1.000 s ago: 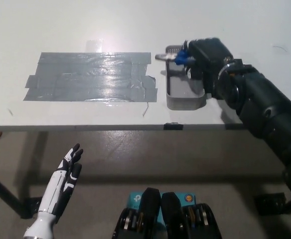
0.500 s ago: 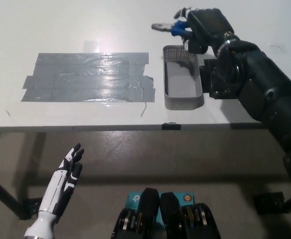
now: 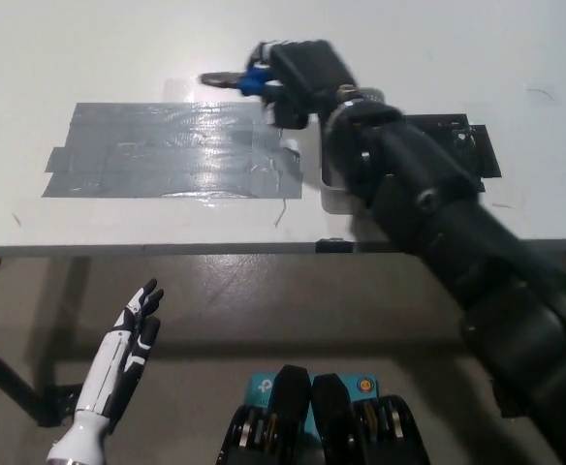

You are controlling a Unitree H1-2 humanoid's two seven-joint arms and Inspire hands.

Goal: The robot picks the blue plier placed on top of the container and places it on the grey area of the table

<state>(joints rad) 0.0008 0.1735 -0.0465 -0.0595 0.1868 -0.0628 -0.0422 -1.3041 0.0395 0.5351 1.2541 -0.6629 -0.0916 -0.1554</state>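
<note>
Above the far right corner of the grey area (image 3: 172,148), the right hand (image 3: 298,76) grips the blue plier (image 3: 236,81), its arm hiding most of the container (image 3: 333,199). The left hand (image 3: 128,341) hangs open below the table (image 3: 89,48).

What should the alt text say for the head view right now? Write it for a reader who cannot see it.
The black right hand holds the blue plier above the far edge of the grey area on the white table. Its arm hides most of the container. The white left hand rests open below the table edge.
</note>
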